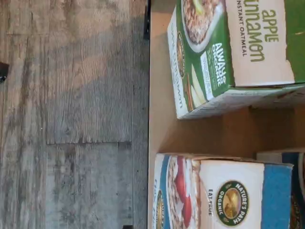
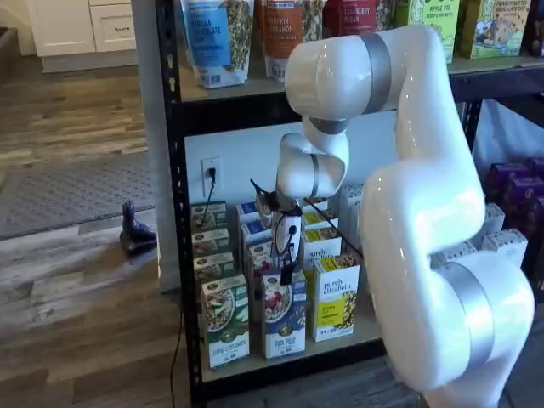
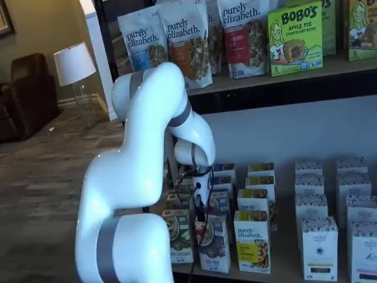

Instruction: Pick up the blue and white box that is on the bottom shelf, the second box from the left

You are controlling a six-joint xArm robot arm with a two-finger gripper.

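The blue and white box (image 2: 284, 321) stands upright at the front of the bottom shelf (image 2: 361, 334), between a green and white carton (image 2: 225, 321) and a yellow and white carton (image 2: 334, 302). It also shows in a shelf view (image 3: 213, 243) and, lying sideways, in the wrist view (image 1: 224, 193). My gripper (image 2: 287, 274) hangs near the box's top; only its dark fingers show, side-on, with a cable beside them. In a shelf view the gripper (image 3: 200, 213) sits near the same box. No gap or grasp can be made out.
Rows of the same cartons run back behind the front ones. The green carton (image 1: 224, 52) stands close beside the blue one on the tan deck (image 1: 209, 133). White cartons (image 3: 319, 247) stand to the right. Granola bags (image 2: 212, 38) and oat-bite boxes fill the upper deck. Wood floor (image 1: 71, 114) lies in front.
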